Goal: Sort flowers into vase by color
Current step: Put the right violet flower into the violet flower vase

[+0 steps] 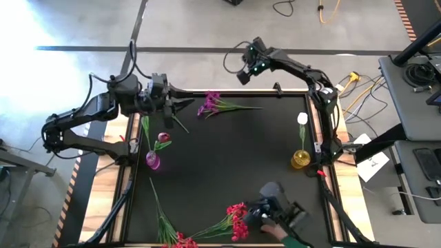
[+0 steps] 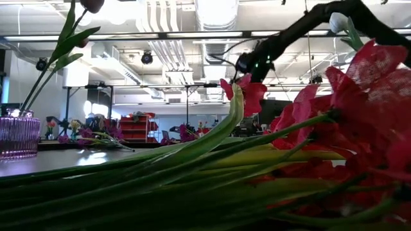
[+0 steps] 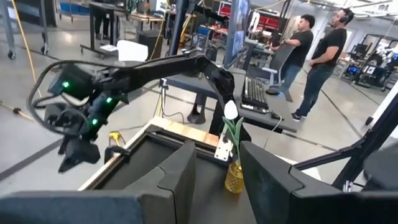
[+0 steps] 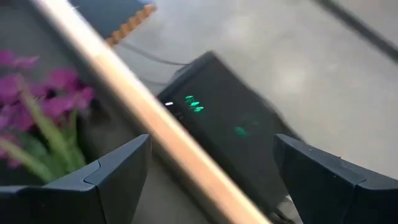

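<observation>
A purple-magenta flower cluster (image 1: 210, 105) (image 4: 37, 106) lies on the black table near its far edge. Red-pink clusters (image 1: 238, 220) (image 2: 359, 109) lie along the near edge. A purple vase (image 1: 153, 161) (image 2: 18, 136) at the left holds a pink tulip (image 1: 164, 138). A yellow vase (image 1: 300, 160) (image 3: 234, 177) at the right holds a white tulip (image 1: 302, 118) (image 3: 231, 111). My left gripper (image 1: 185, 105) (image 3: 217, 180) is at the far left, level, open, left of the purple cluster. My right gripper (image 1: 242, 76) (image 4: 211, 168) hangs open above the far edge, beyond that cluster.
A person's hand in a green sleeve (image 1: 279, 233) reaches in at the near edge beside a dark device (image 1: 275, 210). The table's wooden far rail (image 4: 143, 106) runs under my right gripper. Two people (image 3: 311, 56) stand in the room beyond the right side.
</observation>
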